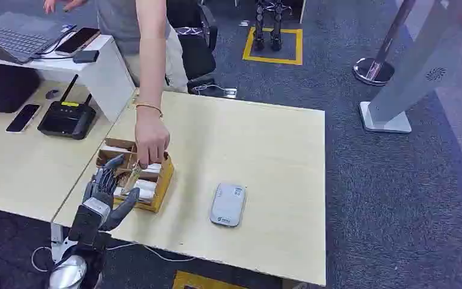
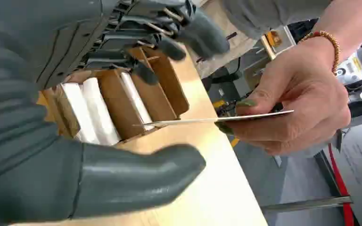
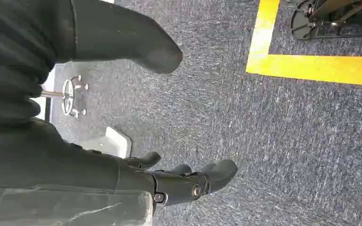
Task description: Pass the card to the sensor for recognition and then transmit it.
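In the head view, the left hand hovers over the near end of a wooden divided box on the light table, fingers spread apart and holding nothing. A person's hand reaches down just beyond its fingertips, over the same box; the card is too small to make out here. A grey sensor lies flat on the table off to the thumb side of the left hand, well apart from it. In the left wrist view, the person's hand pinches 1 end of the thin white card, seen edge-on; its long axis points toward the open gap between thumb and fingers, free end over the box, touching neither. In the right wrist view, the right hand hangs over grey carpet, fingers apart and empty.
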Action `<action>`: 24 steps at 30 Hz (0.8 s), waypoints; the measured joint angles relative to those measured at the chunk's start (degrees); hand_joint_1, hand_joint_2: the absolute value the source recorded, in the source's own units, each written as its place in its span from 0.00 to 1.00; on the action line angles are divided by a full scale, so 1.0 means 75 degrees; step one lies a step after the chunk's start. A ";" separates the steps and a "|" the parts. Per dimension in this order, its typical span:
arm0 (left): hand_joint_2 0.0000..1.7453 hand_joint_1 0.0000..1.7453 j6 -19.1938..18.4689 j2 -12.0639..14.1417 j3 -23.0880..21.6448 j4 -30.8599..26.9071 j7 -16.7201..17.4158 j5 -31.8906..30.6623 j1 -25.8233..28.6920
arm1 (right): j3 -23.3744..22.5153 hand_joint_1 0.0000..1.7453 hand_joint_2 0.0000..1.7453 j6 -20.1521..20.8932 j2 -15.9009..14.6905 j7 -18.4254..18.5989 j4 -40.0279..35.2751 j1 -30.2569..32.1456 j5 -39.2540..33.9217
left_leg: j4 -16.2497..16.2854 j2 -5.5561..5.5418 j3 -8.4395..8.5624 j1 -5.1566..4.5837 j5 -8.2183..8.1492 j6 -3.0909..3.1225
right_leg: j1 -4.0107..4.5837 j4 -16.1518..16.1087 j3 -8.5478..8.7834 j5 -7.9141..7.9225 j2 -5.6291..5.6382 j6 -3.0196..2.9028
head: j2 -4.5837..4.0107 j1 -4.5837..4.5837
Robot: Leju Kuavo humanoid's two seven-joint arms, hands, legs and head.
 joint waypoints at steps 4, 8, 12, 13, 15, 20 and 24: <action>1.00 1.00 0.0017 0.0009 0.0000 0.0006 0.0000 -0.0044 0.0001 | 0.0000 0.00 1.00 -0.0009 0.0000 -0.0020 0.0000 0.0000 -0.0015 | 0.0000 0.0000 0.0000 0.0000 0.0000 0.0000 | 0.0000 0.0000 0.0000 0.0000 0.0000 0.0000 | 0.0000 0.0000; 1.00 1.00 0.0044 0.0015 0.0000 0.0006 0.0000 -0.0044 0.0000 | 0.0000 0.00 1.00 -0.0012 0.0000 -0.0032 0.0000 0.0000 -0.0017 | 0.0000 0.0000 0.0000 0.0000 0.0000 0.0000 | 0.0000 0.0000 0.0000 0.0000 0.0000 0.0000 | 0.0000 0.0003; 1.00 1.00 0.0050 0.0020 0.0000 0.0006 0.0000 -0.0047 0.0002 | 0.0000 0.00 1.00 -0.0020 0.0000 -0.0047 0.0000 -0.0003 -0.0032 | 0.0000 -0.0001 0.0000 0.0000 0.0000 0.0000 | 0.0000 0.0000 0.0000 0.0000 0.0000 0.0000 | 0.0000 0.0000; 1.00 1.00 0.0047 0.0020 0.0000 0.0006 0.0000 -0.0047 0.0002 | 0.0000 0.00 1.00 -0.0020 0.0000 -0.0047 0.0000 -0.0003 -0.0038 | 0.0000 0.0000 0.0000 0.0000 0.0000 0.0000 | 0.0000 0.0000 0.0000 0.0000 0.0000 0.0000 | 0.0000 0.0000; 1.00 1.00 0.0050 0.0020 0.0000 0.0006 0.0000 -0.0047 0.0002 | 0.0000 0.00 1.00 -0.0020 0.0000 -0.0047 0.0000 -0.0001 -0.0038 | 0.0000 0.0000 0.0000 0.0000 0.0000 0.0000 | 0.0000 0.0000 0.0000 0.0000 0.0000 0.0000 | 0.0000 0.0000; 1.00 1.00 0.0055 0.0023 -0.0003 0.0009 0.0000 -0.0047 0.0002 | 0.0003 0.00 1.00 -0.0020 0.0000 -0.0047 0.0000 -0.0004 -0.0038 | 0.0000 0.0000 0.0000 0.0000 0.0000 0.0000 | 0.0000 0.0000 0.0000 0.0000 0.0000 0.0000 | 0.0000 0.0000; 1.00 1.00 0.0055 0.0023 0.0000 0.0009 0.0000 -0.0047 0.0002 | 0.0003 0.00 1.00 -0.0020 0.0000 -0.0047 0.0000 -0.0004 -0.0038 | 0.0000 0.0000 0.0000 0.0000 0.0000 0.0000 | 0.0000 0.0000 0.0000 0.0000 0.0000 0.0000 | 0.0000 0.0000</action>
